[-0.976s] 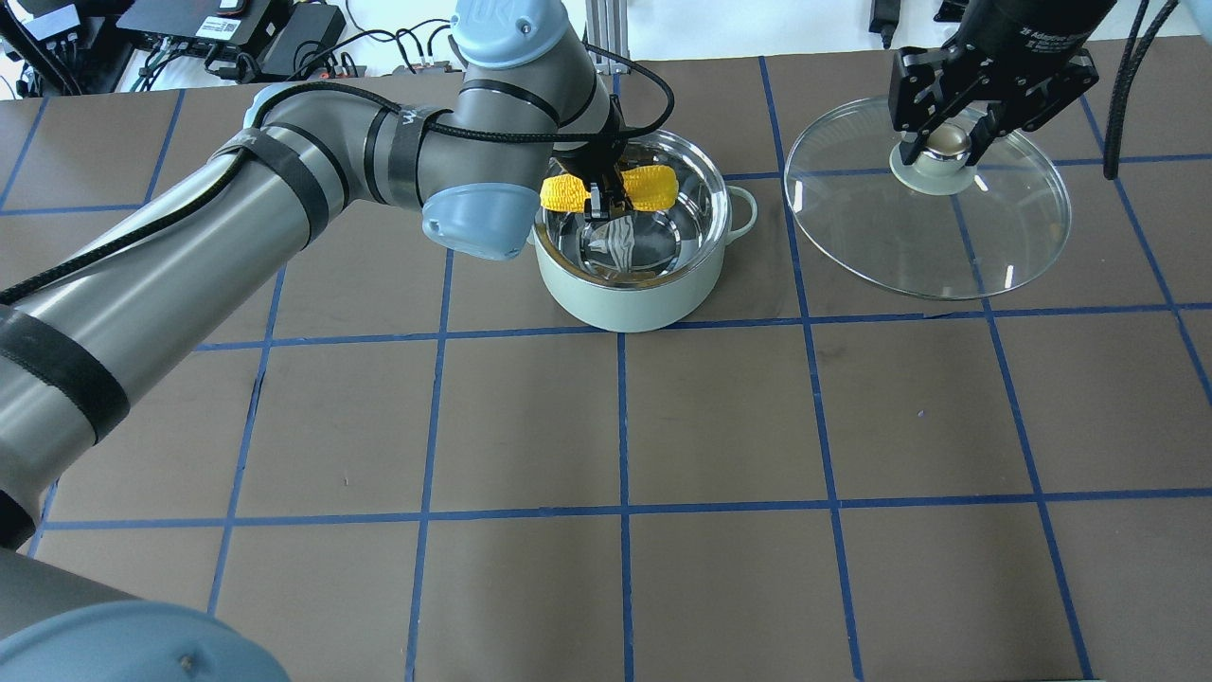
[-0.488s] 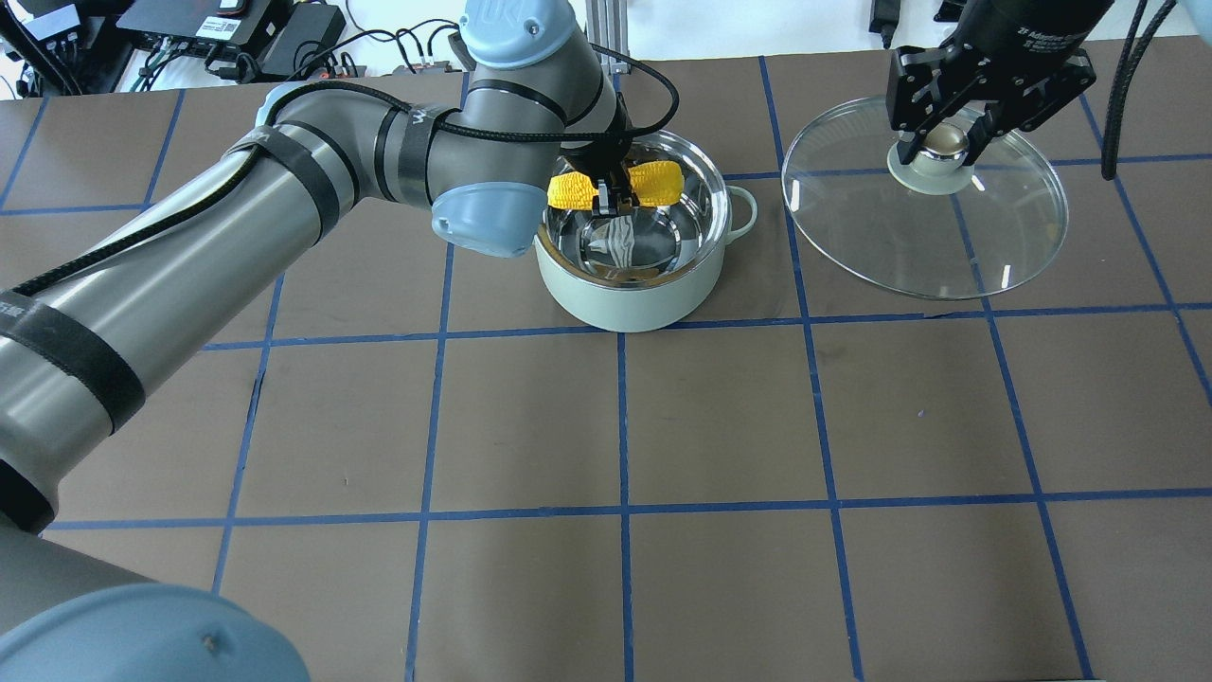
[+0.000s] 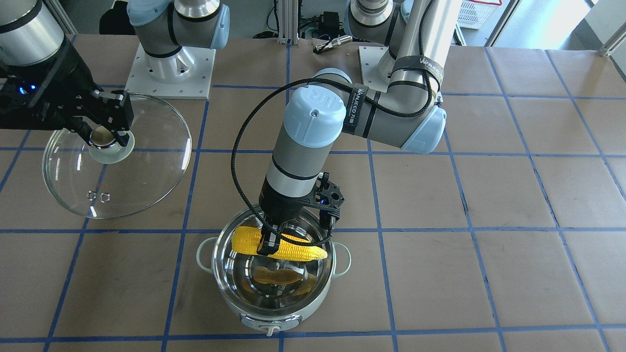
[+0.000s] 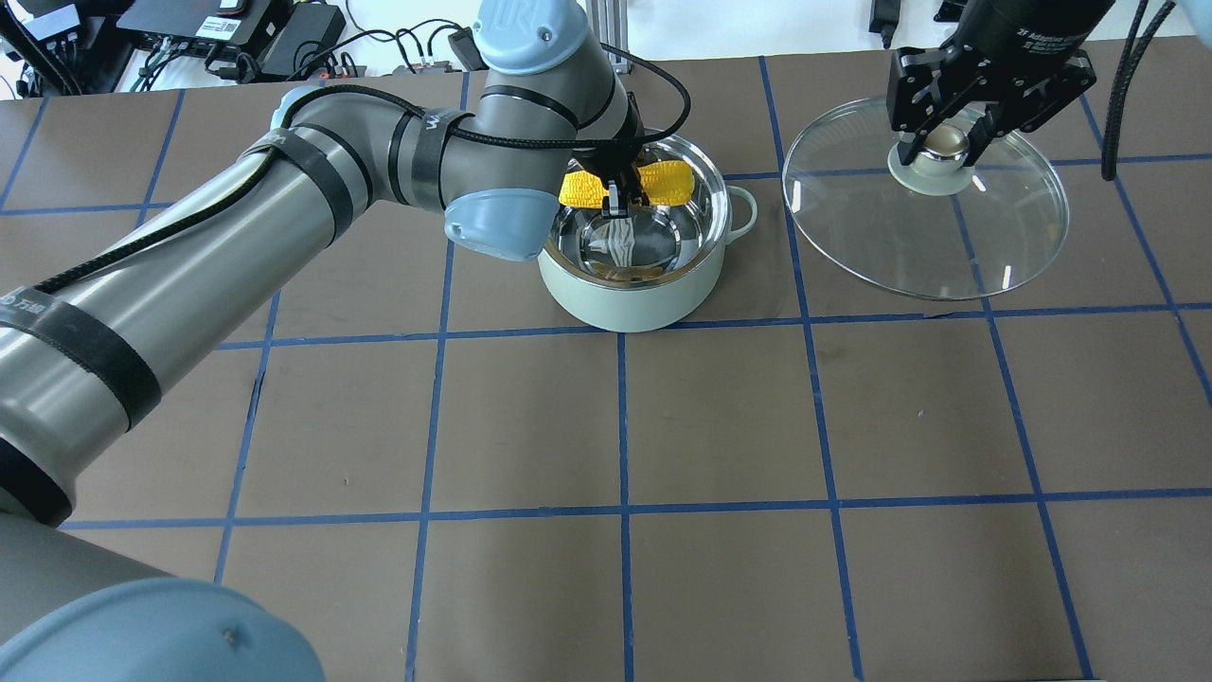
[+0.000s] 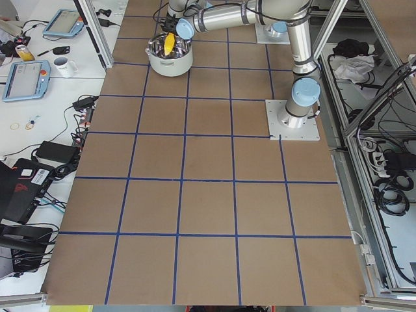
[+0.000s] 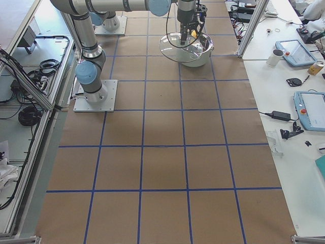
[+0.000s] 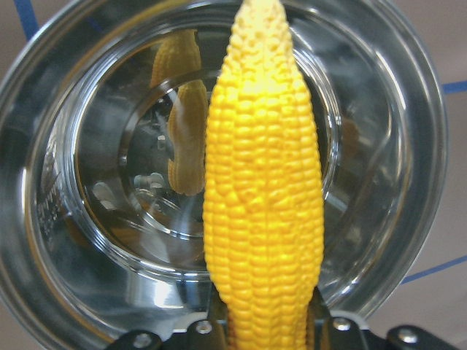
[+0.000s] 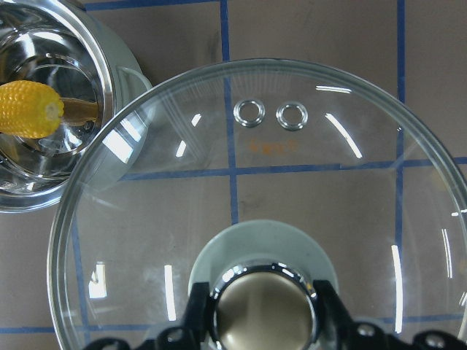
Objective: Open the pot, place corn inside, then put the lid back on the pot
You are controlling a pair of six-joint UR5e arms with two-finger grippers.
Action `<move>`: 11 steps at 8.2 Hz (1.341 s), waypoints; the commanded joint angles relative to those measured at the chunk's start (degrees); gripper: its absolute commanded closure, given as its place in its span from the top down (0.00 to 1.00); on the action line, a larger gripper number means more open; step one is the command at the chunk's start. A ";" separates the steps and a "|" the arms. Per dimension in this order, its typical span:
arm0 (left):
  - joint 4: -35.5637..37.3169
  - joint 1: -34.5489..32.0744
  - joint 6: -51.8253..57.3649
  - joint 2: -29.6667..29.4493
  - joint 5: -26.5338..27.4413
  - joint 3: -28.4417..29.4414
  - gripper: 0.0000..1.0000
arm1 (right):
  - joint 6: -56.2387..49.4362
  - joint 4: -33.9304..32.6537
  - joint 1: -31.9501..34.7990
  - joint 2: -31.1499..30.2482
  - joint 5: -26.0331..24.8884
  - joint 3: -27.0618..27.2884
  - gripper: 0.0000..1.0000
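Observation:
The mint-green pot (image 4: 632, 294) stands open on the table, its steel inside empty; it also shows in the front view (image 3: 274, 313). My left gripper (image 4: 615, 197) is shut on the yellow corn (image 4: 668, 180) and holds it level over the pot's open mouth (image 3: 301, 252). The left wrist view shows the corn (image 7: 263, 189) above the steel bowl (image 7: 95, 219). My right gripper (image 4: 937, 147) is shut on the knob of the glass lid (image 4: 928, 237) and holds it to the right of the pot. The lid (image 3: 142, 161) also shows in the front view and in the right wrist view (image 8: 292, 182).
The table is brown paper with blue tape lines (image 4: 625, 511). Cables and electronics (image 4: 237, 33) lie beyond the far edge. The arm bases (image 3: 171, 63) stand at the robot's side of the table.
My left gripper has carried the corn a little to the right, further over the pot's mouth. The right gripper and the lid have stayed where they were.

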 commanded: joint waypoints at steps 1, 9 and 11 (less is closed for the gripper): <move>0.18 -0.24 0.03 -0.34 0.00 -0.08 0.00 | 0.02 -0.06 0.04 -0.07 -0.08 0.01 0.30; 1.14 -0.06 0.29 -2.35 0.17 0.01 0.00 | 0.02 -0.42 0.13 -0.07 -0.08 0.01 0.30; 4.74 -0.06 0.04 -2.62 0.26 -0.08 0.23 | 0.11 -0.50 0.22 -0.07 -0.08 0.01 0.30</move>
